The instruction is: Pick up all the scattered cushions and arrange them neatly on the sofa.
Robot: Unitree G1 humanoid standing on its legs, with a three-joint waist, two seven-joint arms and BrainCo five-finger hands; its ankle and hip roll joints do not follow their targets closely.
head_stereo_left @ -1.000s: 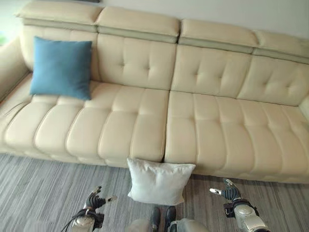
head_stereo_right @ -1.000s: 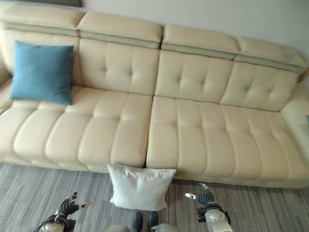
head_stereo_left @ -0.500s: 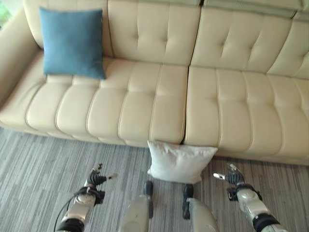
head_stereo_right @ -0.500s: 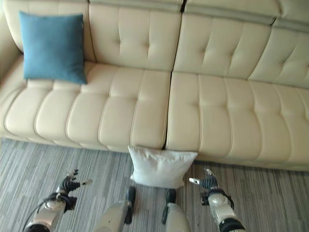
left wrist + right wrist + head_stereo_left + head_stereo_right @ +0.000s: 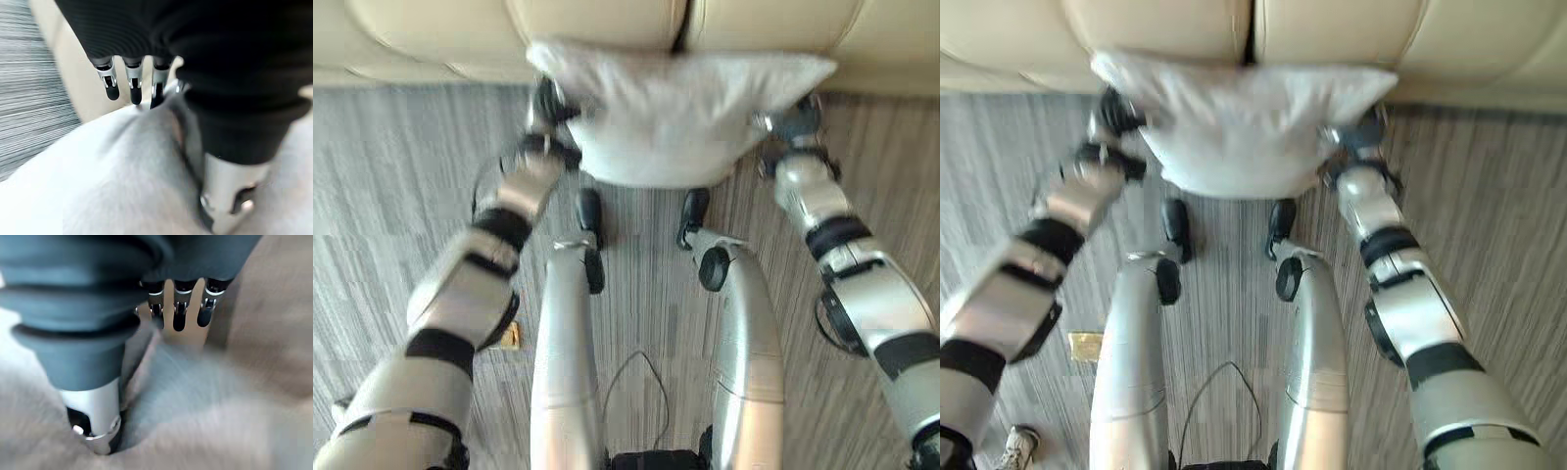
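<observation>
A white cushion (image 5: 675, 113) is showing against a cream sofa (image 5: 440, 29) and grey striped carpet (image 5: 391, 196).

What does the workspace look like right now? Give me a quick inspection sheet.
Surface: grey striped carpet.
Job's things: white cushion on the floor against the front of the cream sofa.
Clutter: small yellowish item on the carpet.
Hands: left hand and right hand at the cushion's two sides, fingers straight.
Cables: nothing seen besides the robot's own.
Surroundings: a person's shoe at the lower edge.
</observation>
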